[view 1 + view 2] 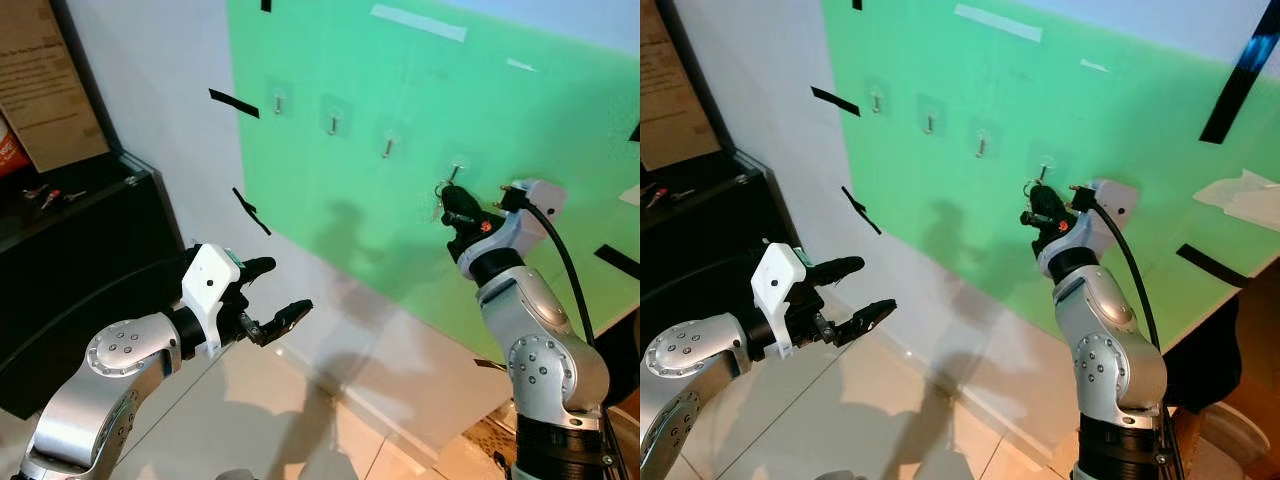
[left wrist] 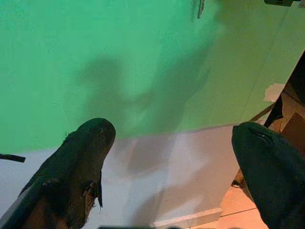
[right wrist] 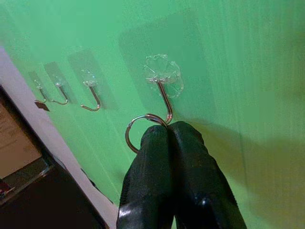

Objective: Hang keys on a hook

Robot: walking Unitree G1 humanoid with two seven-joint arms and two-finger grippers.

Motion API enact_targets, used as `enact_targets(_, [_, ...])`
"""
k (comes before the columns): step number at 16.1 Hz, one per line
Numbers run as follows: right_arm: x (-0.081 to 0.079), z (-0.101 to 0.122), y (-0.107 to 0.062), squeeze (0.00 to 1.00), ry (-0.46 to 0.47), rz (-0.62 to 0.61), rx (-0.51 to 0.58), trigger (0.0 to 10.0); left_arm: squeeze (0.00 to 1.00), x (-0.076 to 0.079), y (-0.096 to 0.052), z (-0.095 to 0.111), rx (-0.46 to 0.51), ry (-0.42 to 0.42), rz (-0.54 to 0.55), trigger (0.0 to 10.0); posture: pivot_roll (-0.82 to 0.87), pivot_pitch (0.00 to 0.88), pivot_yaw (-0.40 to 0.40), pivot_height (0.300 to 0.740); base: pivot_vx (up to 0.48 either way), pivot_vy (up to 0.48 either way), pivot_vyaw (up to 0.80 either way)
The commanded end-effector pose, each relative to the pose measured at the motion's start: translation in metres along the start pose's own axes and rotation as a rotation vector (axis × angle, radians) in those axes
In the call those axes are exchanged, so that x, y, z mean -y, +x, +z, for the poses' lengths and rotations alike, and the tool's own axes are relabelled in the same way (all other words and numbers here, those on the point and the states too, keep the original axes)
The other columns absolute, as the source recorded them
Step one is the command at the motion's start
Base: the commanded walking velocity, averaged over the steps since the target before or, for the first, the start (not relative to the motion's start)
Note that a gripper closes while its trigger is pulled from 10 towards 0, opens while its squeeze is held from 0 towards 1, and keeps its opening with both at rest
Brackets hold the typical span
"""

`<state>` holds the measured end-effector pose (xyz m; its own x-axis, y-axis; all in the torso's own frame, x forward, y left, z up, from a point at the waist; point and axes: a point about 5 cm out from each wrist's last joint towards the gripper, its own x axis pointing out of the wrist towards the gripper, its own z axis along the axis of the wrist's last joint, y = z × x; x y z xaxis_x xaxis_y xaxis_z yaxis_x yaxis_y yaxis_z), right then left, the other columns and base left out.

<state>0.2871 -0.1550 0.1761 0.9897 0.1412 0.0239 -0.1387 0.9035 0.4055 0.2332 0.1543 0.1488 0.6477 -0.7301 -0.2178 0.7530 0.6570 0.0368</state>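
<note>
Closest to the camera, the left gripper (image 1: 270, 300) is held out low before the white lower wall, its two black fingers spread wide with nothing between them. Further off, the right gripper (image 3: 169, 131) is raised against the green wall panel (image 1: 400, 220), its fingers pressed tightly together on a silver key ring (image 3: 136, 129). That ring is seen touching the curved tip of the rightmost hook (image 3: 164, 98) in a row of four adhesive hooks.
</note>
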Motion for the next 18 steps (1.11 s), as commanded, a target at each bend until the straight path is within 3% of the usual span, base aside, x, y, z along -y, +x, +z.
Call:
enact_targets(1, [-0.001, -0.003, -0.004, 0.0, 0.015, 0.039, -0.028, 10.0, 0.0, 0.0, 0.002, 0.002, -0.004, 0.008, -0.009, 10.0, 0.08, 0.0, -0.05, 0.74, 0.0, 0.0, 0.0])
enact_targets(4, [-0.003, 0.0, -0.009, 0.0, 0.015, 0.125, -0.037, 10.0, 0.0, -0.001, 0.002, 0.002, -0.004, 0.009, -0.012, 10.0, 0.07, 0.0, -0.047, 0.74, 0.0, 0.0, 0.0])
enact_targets(9, [-0.001, -0.001, -0.007, 0.0, -0.038, 0.103, -0.05, 10.0, 0.0, 0.0, 0.003, 0.002, -0.003, 0.006, -0.013, 10.0, 0.07, 0.0, -0.049, 0.74, 0.0, 0.0, 0.0])
enact_targets(11, [-0.001, -0.007, -0.004, 0.0, -0.103, 0.076, -0.081, 10.0, 0.0, 0.0, 0.002, 0.002, -0.003, 0.006, -0.01, 10.0, 0.07, 0.0, -0.051, 0.74, 0.0, 0.0, 0.0])
enact_targets(18, [0.007, -0.011, 0.007, 0.0, -0.15, -0.045, -0.091, 10.0, 0.0, 0.0, 0.002, 0.003, 0.004, 0.015, 0.002, 10.0, 0.07, 0.0, -0.053, 0.74, 0.0, 0.0, 0.0])
